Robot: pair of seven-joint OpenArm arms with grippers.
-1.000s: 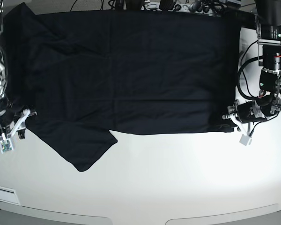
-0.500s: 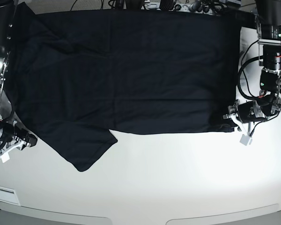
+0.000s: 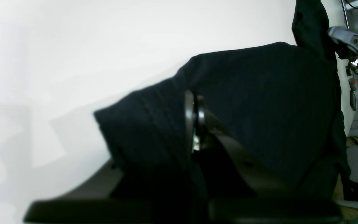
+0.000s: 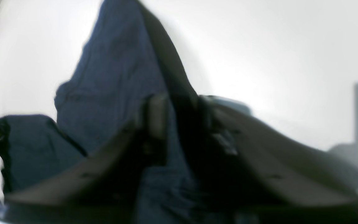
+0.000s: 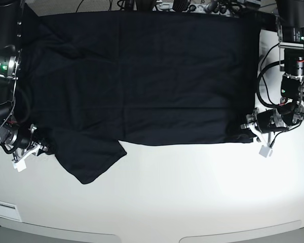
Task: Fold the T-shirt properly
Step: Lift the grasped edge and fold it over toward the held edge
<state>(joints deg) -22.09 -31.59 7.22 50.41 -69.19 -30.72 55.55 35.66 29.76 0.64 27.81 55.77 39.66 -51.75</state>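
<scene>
Across the white table (image 5: 192, 192) lies the T-shirt (image 5: 142, 76), spread flat and covering most of the far half, its near hem running straight and one sleeve (image 5: 88, 159) sticking out toward the near edge. No fold shows yet, so the step in hand looks like taking hold of the two near corners for a first fold. The next move probably calls for both arms to lift together and carry the near edge across the body of the cloth, keeping it taut between them so it does not sag or wrinkle. At the hem corner, the left gripper (image 5: 251, 129) is clamped shut on the T-shirt; its wrist view shows black cloth (image 3: 259, 109) pinched between the jaws. At the sleeve end, the right gripper (image 5: 40, 147) straddles a raised ridge of cloth (image 4: 120, 71) with fabric between its fingers (image 4: 155, 119). That view is blurred, but the jaws have not yet pinched the cloth and stand partly apart.
</scene>
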